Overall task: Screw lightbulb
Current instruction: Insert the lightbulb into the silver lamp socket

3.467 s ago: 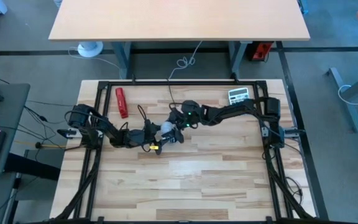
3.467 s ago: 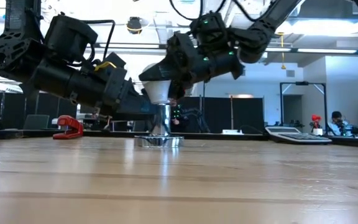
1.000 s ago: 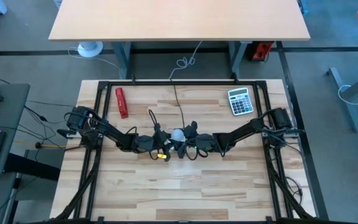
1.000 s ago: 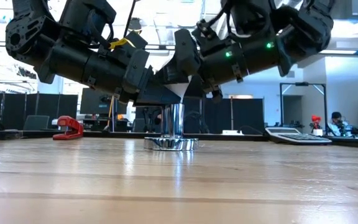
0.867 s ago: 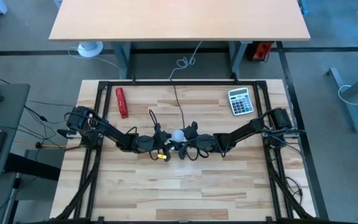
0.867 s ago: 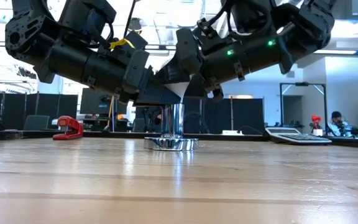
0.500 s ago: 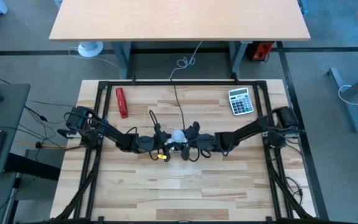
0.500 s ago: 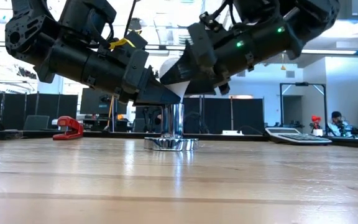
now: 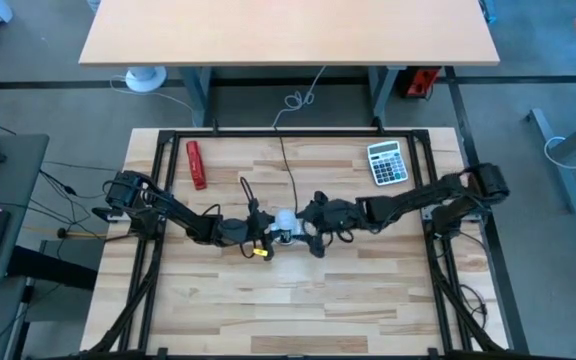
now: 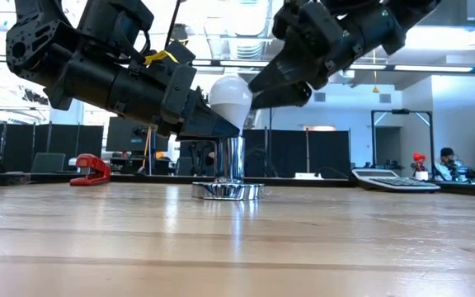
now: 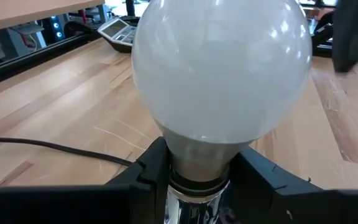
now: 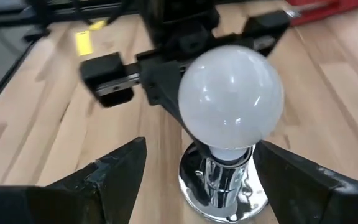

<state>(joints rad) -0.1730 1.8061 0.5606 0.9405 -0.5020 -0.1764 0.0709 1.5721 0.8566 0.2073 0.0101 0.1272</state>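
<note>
Both arms reach low toward mid-table. The left gripper (image 10: 209, 124) clamps the socket (image 10: 228, 175) just under the bulb (image 10: 230, 96) — which stands upright in it. The right gripper (image 12: 197, 180) hangs just beside the bulb, fingers spread wide, apparently not touching it.

right gripper (image 10: 258, 92) let go of lightbulb (image 10: 228, 96), fingers spread, backed off and lifted

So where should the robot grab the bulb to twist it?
Best around the bulb's wide round middle, coming from the right side. It stands upright in the socket, and the left gripper already clamps the socket just under the bulb, so only the globe is free for the right gripper.
</note>
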